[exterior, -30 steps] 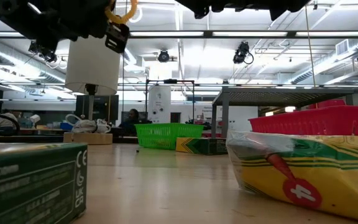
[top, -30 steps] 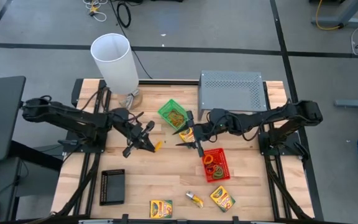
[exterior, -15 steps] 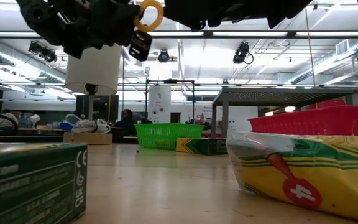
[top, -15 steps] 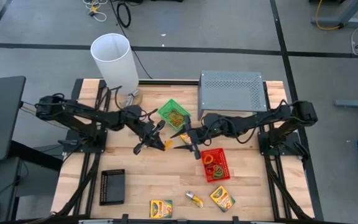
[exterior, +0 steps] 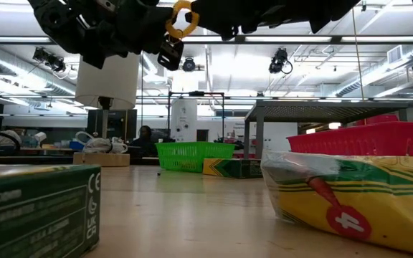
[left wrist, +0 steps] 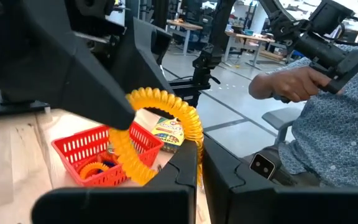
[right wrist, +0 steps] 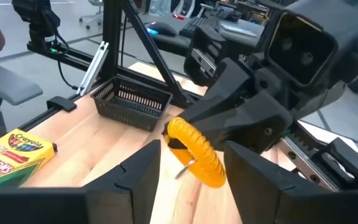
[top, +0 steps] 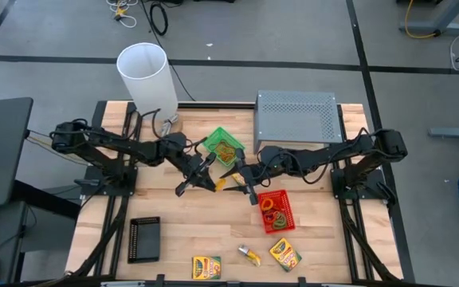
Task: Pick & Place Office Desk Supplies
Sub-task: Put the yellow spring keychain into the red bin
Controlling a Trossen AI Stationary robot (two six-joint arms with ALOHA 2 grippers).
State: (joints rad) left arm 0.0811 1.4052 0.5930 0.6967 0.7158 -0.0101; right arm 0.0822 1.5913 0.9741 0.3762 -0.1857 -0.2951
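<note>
A yellow-orange coiled loop band (left wrist: 160, 124) hangs in the air between my two grippers, above the table middle (top: 216, 186). My left gripper (left wrist: 199, 155) is shut on it. My right gripper (right wrist: 193, 148) is open, facing the left one, with a finger on either side of the band (right wrist: 194, 152); I cannot tell whether it touches. Below stand a red tray (top: 276, 211) holding loop bands, a green tray (top: 223, 145) and a black tray (top: 143, 239). Crayon boxes (top: 206, 266) (top: 285, 254) lie flat near the table's near edge. My left gripper pinches the coiled loop band between its two fingers at one spot of the ring (left wrist: 197, 142). The fingers come level from the table's left. The band is lifted clear, its loop standing out beyond the fingertips toward the right gripper.
A tall white cylinder (top: 148, 78) stands at the far left and a grey perforated riser (top: 297, 115) at the far right. Another crayon box (top: 240, 171) lies under the right arm. A small yellow item (top: 249, 255) lies between the near boxes. A person (left wrist: 328, 106) sits beyond the table.
My left gripper, carrying the loop band, has moved toward the table's right, up to the right gripper, quickly at first and then slowly. The right gripper has shifted slightly toward the left. The band now sits between the right gripper's fingers.
</note>
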